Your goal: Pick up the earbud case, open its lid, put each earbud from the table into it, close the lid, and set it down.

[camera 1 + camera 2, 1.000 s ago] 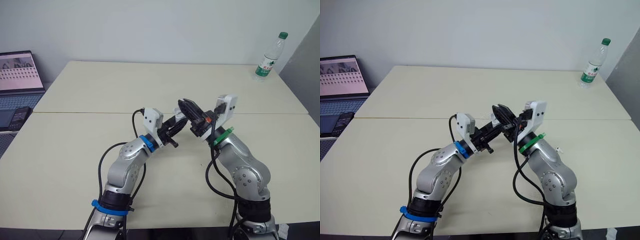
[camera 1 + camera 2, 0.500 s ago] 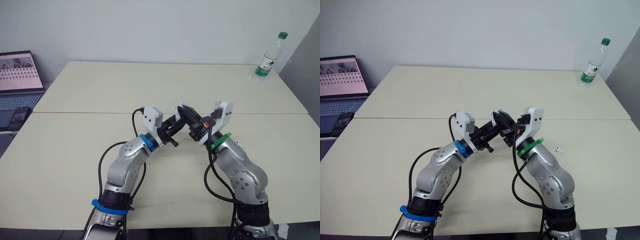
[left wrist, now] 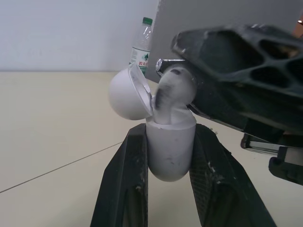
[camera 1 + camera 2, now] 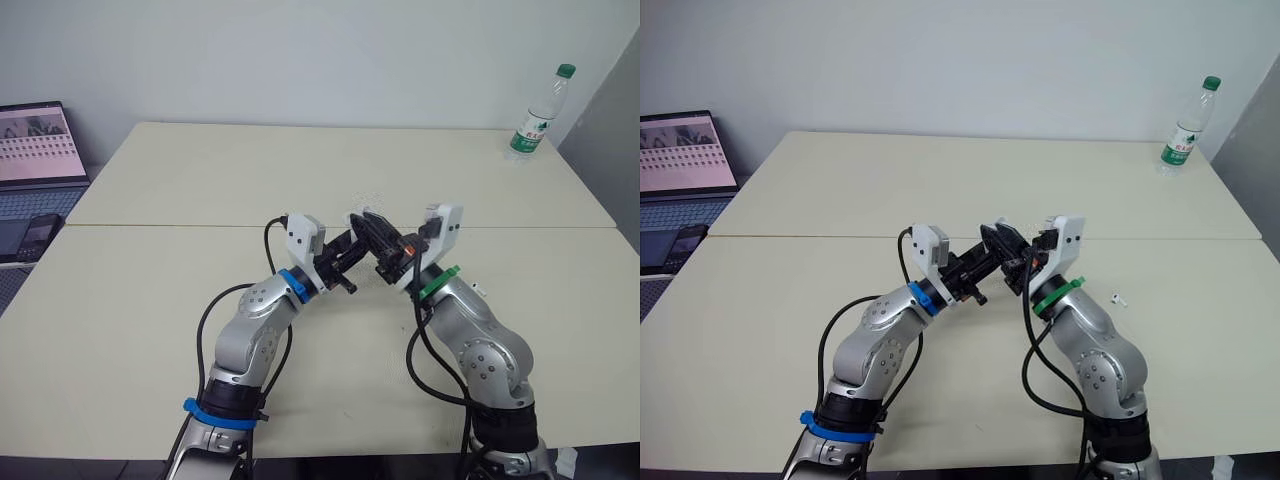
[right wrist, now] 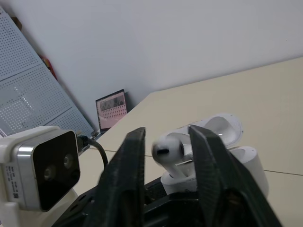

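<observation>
The earbud case (image 3: 169, 158) is held in the air above the middle of the surface (image 4: 300, 170), over the seam that runs from the left edge to the right edge. It is clamped upright between the jaws of the left gripper (image 3: 170, 130), which are closed on its two sides. The lid (image 3: 124, 92) of the case is open and is tilted back on its hinge. One earbud (image 5: 167, 150) is between the opened jaws of the right gripper (image 5: 166, 135), no longer gripped, and is placed just at the open mouth of the case, with its stem pointed down into it; if it is fully seated cannot be told. The two grippers are met tip to tip there. A second earbud (image 4: 1119, 297) is seen lying on the surface, between the right arm and the right edge, well apart from the case. A water bottle (image 4: 537, 112) is stood upright at the far right corner. A laptop (image 4: 35, 150) and a phone (image 4: 40, 232) are seen beyond the left edge.
</observation>
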Robot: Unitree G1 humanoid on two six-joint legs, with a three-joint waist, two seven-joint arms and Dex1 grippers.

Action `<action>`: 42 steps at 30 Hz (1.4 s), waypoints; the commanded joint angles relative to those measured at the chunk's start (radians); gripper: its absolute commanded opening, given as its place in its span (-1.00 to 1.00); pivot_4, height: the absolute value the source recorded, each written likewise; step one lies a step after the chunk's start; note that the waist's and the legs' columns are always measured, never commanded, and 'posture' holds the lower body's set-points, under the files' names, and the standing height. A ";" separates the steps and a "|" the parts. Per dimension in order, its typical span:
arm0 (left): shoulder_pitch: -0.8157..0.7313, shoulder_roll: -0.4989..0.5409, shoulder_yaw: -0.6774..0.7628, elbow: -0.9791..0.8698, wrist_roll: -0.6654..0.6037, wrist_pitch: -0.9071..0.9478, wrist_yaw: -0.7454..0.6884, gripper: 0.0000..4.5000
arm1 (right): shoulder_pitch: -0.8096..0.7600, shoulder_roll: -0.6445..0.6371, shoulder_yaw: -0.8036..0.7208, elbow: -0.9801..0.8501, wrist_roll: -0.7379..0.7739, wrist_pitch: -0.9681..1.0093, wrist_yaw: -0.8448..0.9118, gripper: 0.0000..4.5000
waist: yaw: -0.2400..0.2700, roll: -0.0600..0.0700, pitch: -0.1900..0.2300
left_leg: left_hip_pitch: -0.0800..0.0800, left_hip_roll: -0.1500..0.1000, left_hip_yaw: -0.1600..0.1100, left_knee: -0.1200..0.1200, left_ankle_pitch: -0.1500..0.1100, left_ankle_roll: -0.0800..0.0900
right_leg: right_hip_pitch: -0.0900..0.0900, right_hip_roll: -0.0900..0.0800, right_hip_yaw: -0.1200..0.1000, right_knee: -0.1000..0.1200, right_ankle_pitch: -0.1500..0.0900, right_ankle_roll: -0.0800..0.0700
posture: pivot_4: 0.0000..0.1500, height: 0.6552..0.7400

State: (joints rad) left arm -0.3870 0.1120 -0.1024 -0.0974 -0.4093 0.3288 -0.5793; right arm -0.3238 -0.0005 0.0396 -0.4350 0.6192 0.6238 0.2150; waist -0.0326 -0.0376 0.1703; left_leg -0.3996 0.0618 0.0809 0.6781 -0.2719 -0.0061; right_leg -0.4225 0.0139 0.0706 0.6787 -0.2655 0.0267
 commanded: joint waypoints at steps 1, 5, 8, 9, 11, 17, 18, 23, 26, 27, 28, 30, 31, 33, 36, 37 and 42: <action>-0.024 -0.013 0.003 -0.040 -0.016 -0.026 -0.011 -0.65 | 0.001 -0.008 -0.012 -0.026 0.015 -0.001 -0.002 0.29 | 0.000 0.000 0.000 | 0.000 0.000 0.000 0.000 0.000 0.000 | 0.000 0.000 0.000 0.000 0.000 0.000 | 1.00 0.91; -0.021 -0.012 0.003 -0.036 -0.014 -0.031 -0.012 -0.65 | 0.001 -0.079 -0.016 -0.063 0.005 -0.026 0.057 0.91 | 0.000 0.000 0.000 | 0.000 0.000 0.000 0.000 0.000 0.000 | 0.000 0.000 0.000 0.000 0.000 0.000 | 1.00 0.91; -0.021 -0.006 0.005 -0.030 -0.012 -0.036 -0.017 -0.65 | -0.019 -0.170 -0.069 -0.100 0.035 0.002 0.083 0.99 | 0.000 0.000 0.000 | 0.000 -0.001 0.000 0.000 0.000 0.000 | 0.000 0.000 0.000 -0.001 0.000 0.000 | 1.00 0.91; -0.021 -0.003 0.006 -0.028 -0.011 -0.038 -0.020 -0.65 | -0.030 -0.207 -0.093 -0.110 0.049 0.019 0.090 0.99 | 0.000 0.000 0.000 | 0.000 -0.001 0.000 0.000 0.000 0.000 | 0.000 0.000 0.000 -0.001 0.000 0.000 | 1.00 0.91; -0.022 0.008 0.006 -0.023 -0.005 -0.044 -0.028 -0.65 | -0.053 -0.333 -0.160 -0.114 0.063 0.087 0.100 0.99 | 0.000 0.000 0.000 | 0.000 -0.001 0.000 0.000 0.000 0.000 | 0.000 0.000 0.000 -0.001 0.000 0.000 | 1.00 0.91; -0.007 0.037 -0.004 0.003 0.021 -0.084 -0.060 -0.65 | 0.016 -0.723 -0.249 -0.057 0.029 0.286 0.197 0.99 | 0.001 0.000 0.000 | 0.000 -0.001 0.000 -0.001 0.000 0.000 | 0.000 -0.001 0.001 -0.002 0.000 0.000 | 1.00 0.91; -0.004 0.040 -0.005 0.009 0.025 -0.091 -0.063 -0.65 | 0.046 -0.783 -0.256 -0.048 0.027 0.321 0.219 0.99 | 0.001 0.000 0.000 | 0.000 -0.001 0.000 -0.002 0.000 0.000 | 0.000 -0.001 0.001 -0.003 0.000 0.000 | 1.00 0.91; 0.010 0.040 -0.008 0.016 0.039 -0.112 -0.068 -0.65 | 0.104 -0.870 -0.254 0.004 0.026 0.458 0.214 0.99 | -0.003 0.000 0.000 | -0.001 -0.001 0.000 -0.002 0.000 0.000 | 0.000 -0.001 0.002 -0.004 0.000 0.000 | 1.00 0.91; 0.025 0.038 -0.011 0.005 0.045 -0.115 -0.064 -0.65 | 0.101 -0.835 -0.219 0.041 -0.003 0.467 0.194 0.99 | -0.003 0.000 0.000 | 0.000 0.000 0.000 -0.002 0.000 0.000 | 0.000 0.000 0.002 -0.003 -0.002 0.003 | 1.00 0.91; 0.030 0.039 -0.012 0.001 0.046 -0.115 -0.061 -0.65 | 0.096 -0.820 -0.211 0.056 -0.011 0.464 0.189 0.99 | -0.003 0.000 0.000 | 0.000 0.000 0.000 -0.001 0.000 0.000 | 0.001 0.000 0.002 -0.003 -0.003 0.004 | 1.00 0.91; 0.035 0.039 -0.012 -0.002 0.048 -0.116 -0.058 -0.65 | 0.092 -0.800 -0.209 0.074 -0.014 0.463 0.181 0.99 | -0.003 0.000 0.000 | 0.000 0.000 0.000 -0.001 0.000 0.000 | 0.001 0.000 0.002 -0.002 -0.003 0.004 | 1.00 0.91; 0.041 0.039 -0.011 -0.006 0.051 -0.118 -0.054 -0.65 | 0.089 -0.768 -0.207 0.113 -0.036 0.444 0.175 0.99 | -0.002 0.000 0.000 | 0.000 0.000 0.000 -0.001 0.000 0.000 | 0.001 0.000 0.002 -0.002 -0.003 0.004 | 1.00 0.91; 0.044 0.039 -0.010 -0.007 0.052 -0.118 -0.052 -0.65 | 0.090 -0.757 -0.203 0.135 -0.053 0.425 0.177 0.99 | -0.001 0.000 0.000 | 0.000 0.000 0.000 -0.001 0.000 0.000 | 0.001 0.000 0.002 -0.002 -0.003 0.004 | 1.00 0.91; 0.047 0.039 -0.009 -0.010 0.054 -0.118 -0.050 -0.65 | 0.092 -0.740 -0.201 0.179 -0.079 0.380 0.186 0.99 | 0.000 0.000 0.000 | 0.000 -0.001 0.001 -0.001 0.000 0.000 | 0.001 0.000 0.002 -0.002 -0.003 0.004 | 1.00 0.91; 0.050 0.041 -0.007 -0.013 0.055 -0.116 -0.049 -0.65 | 0.095 -0.722 -0.196 0.231 -0.112 0.291 0.219 0.99 | 0.001 0.000 0.000 | -0.001 -0.001 0.001 -0.001 0.000 0.000 | 0.000 -0.001 0.001 -0.003 -0.003 0.004 | 1.00 0.91; 0.050 0.043 -0.007 -0.013 0.055 -0.116 -0.049 -0.65 | 0.098 -0.719 -0.192 0.244 -0.123 0.263 0.232 0.99 | 0.001 0.000 0.000 | -0.001 -0.001 0.001 -0.001 0.000 0.000 | 0.000 -0.001 0.001 -0.003 -0.002 0.004 | 1.00 0.91; 0.039 0.047 -0.005 0.001 0.057 -0.122 -0.054 -0.65 | 0.138 -0.705 -0.163 0.292 -0.173 0.131 0.309 0.92 | 0.001 0.000 0.000 | 0.000 -0.001 0.000 -0.001 0.000 0.000 | 0.001 0.000 0.001 -0.003 -0.003 0.004 | 1.00 0.91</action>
State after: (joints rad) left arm -0.3326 0.1598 -0.1114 -0.0655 -0.3504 0.2311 -0.6256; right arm -0.1958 -0.7022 -0.1254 -0.1450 0.4642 0.8098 0.4950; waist -0.0318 -0.0377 0.1707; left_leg -0.3998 0.0612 0.0813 0.6768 -0.2720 -0.0059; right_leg -0.4220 0.0138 0.0718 0.6760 -0.2680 0.0306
